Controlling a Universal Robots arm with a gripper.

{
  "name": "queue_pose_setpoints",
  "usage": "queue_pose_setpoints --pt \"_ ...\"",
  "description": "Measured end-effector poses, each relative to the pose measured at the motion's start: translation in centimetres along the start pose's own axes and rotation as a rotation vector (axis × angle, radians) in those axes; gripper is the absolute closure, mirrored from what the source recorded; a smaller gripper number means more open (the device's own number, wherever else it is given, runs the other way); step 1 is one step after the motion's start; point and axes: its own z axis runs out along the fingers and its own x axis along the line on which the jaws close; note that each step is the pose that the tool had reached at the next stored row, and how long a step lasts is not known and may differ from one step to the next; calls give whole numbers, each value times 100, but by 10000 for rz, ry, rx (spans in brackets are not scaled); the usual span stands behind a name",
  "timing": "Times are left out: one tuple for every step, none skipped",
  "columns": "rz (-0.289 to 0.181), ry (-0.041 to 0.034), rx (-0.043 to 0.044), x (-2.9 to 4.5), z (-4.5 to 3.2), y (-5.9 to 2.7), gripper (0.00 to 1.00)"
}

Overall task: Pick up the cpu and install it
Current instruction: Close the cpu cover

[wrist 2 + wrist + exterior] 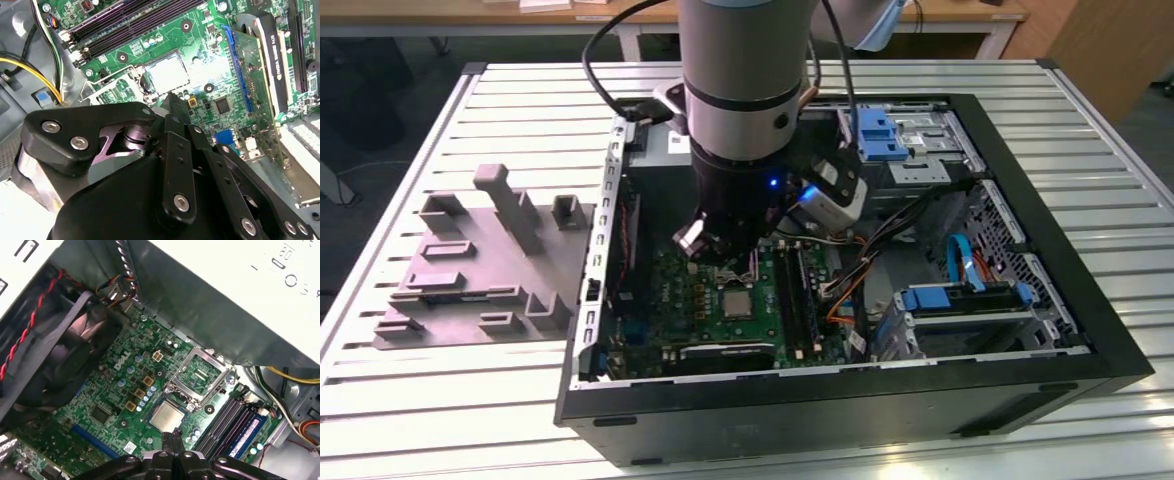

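Pale slatted table (440,400) carries an open computer case (854,405); in the exterior view the gripper (744,268) hangs just above the cpu (736,301), which lies flat on the green motherboard (680,310). In the second wrist view the cpu (167,74) lies just beyond the fingertips (175,105) (pressed together, holding nothing). In the first wrist view the cpu (166,416) sits beside the raised socket frame (202,375).

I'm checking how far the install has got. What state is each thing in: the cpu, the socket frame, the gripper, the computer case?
cpu: lying flat in the socket, not held.
socket frame: swung open, tilted up beside the cpu.
gripper: jaws shut, holding nothing, close over the cpu's edge.
computer case: open on its upward side.
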Motion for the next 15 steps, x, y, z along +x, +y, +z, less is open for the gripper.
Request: queue_pose_setpoints --pt "-114 2 0 0 0 0 89" --pt "-242 4 0 0 0 0 89" --pt "-396 6 -2 0 1 0 89" --pt "-555 7 -2 0 2 0 89" --pt "-705 7 -4 0 4 0 89" --pt "-882 10 -4 0 5 0 89" --pt "-1051 12 -5 0 6 0 89" --pt "-1225 14 -6 0 7 0 89" --pt "-1399 15 -7 0 8 0 89" --pt "-1580 18 -8 0 9 0 89" --pt "-1759 20 -9 0 11 0 89" --pt "-1950 22 -10 0 12 0 89" --pt "-2135 24 -11 0 14 0 89" --pt "-2314 26 -12 0 15 0 89" --pt "-2490 28 -13 0 17 0 89"
